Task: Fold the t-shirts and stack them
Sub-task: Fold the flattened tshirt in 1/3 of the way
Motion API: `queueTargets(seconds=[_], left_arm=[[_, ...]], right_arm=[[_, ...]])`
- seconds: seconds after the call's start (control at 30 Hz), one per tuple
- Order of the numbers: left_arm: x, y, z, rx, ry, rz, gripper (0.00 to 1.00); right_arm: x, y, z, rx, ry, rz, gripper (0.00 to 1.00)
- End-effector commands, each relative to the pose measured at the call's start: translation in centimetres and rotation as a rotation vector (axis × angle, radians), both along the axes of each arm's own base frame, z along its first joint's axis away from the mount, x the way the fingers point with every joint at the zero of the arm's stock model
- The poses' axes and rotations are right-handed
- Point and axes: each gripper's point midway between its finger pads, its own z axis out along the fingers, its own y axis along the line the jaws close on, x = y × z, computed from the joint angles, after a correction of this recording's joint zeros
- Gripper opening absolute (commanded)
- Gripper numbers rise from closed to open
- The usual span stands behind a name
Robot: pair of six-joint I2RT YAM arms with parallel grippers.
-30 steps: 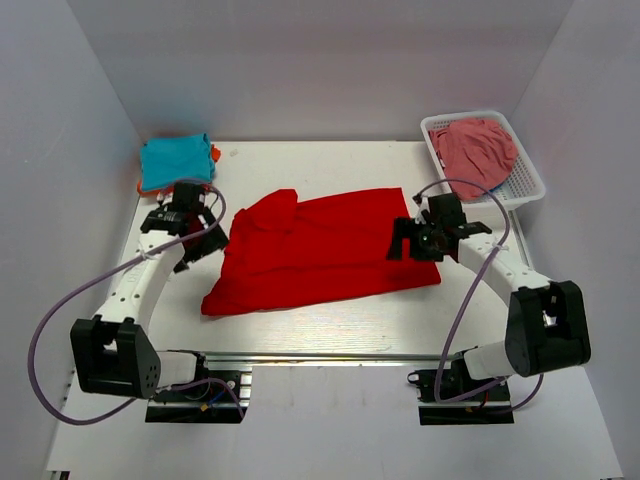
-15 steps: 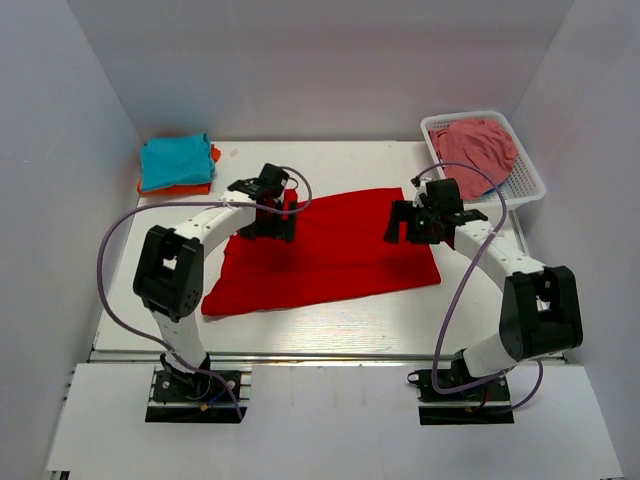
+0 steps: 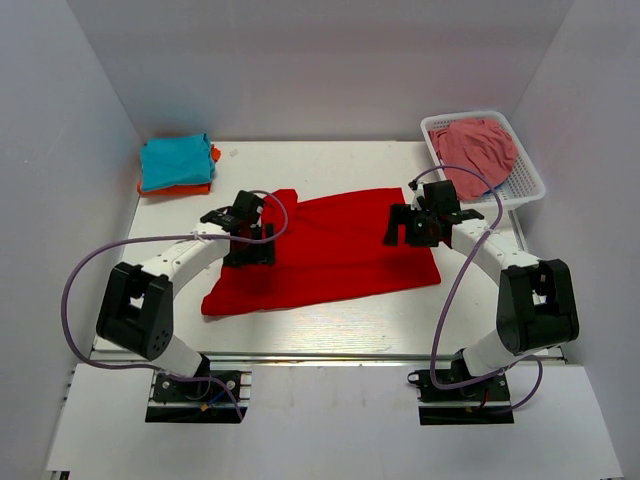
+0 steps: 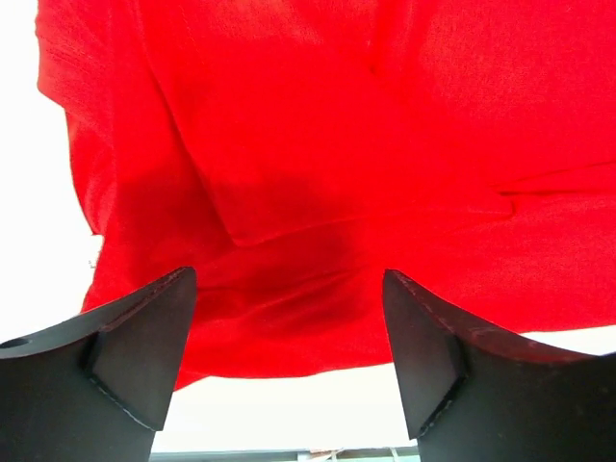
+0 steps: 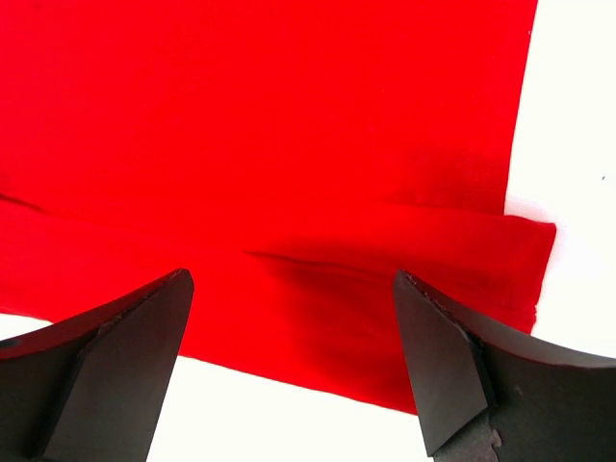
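The red t-shirt lies spread across the middle of the surface, its left part rumpled and folded over. The left tool is over that left part and the right tool over the far right corner, both with jaws wide apart and nothing between them. At the far left, a teal folded t-shirt sits on an orange t-shirt. At the far right, a white basket holds pink cloth.

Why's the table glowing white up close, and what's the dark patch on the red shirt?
Left wrist view: the white table is washed out by glare; the dark patch on the bright red cloth t-shirt is shadow under the left gripper. Right wrist view: same glare and shadow near the right gripper. Top view: even light.
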Motion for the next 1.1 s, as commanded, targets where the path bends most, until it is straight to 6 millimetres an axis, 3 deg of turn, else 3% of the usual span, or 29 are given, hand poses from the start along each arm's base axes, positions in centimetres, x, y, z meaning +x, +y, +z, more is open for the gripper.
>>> queueTargets(seconds=[0.0,0.1,0.27,0.7,0.9,0.93,0.97,1.07], left_arm=[[0.4,-1.1,-0.4,-0.057,-0.015,0.002,0.84],[0.0,-1.0,-1.4,-0.041,0.022,0.003,0.72],[-0.9,-0.2,-2.5,-0.008,0.059,0.031,0.63],[-1.0,1.8,-4.1,0.105,0.082,0.087,0.63],[0.4,0.9,-4.0,0.071,0.041,0.075,0.41],[0.7,0.8,-3.4,0.063,0.024,0.075,0.35],[0.7,0.8,-3.4,0.063,0.024,0.075,0.19],[1.4,-0.1,-2.6,0.023,0.000,0.065,0.00]], right_arm=[[0.5,0.5,0.9,0.011,-0.033,0.016,0.90],[0.5,0.3,1.0,0.006,-0.031,0.010,0.90],[0.5,0.2,0.8,-0.001,-0.028,0.009,0.90],[0.5,0.2,0.8,0.002,-0.025,0.006,0.90],[0.4,0.2,1.2,0.004,-0.034,0.008,0.90],[0.5,0.2,1.3,0.005,-0.040,0.007,0.90],[0.5,0.2,1.4,0.005,-0.040,0.007,0.90],[0.3,0.2,1.2,0.010,-0.032,0.007,0.90]])
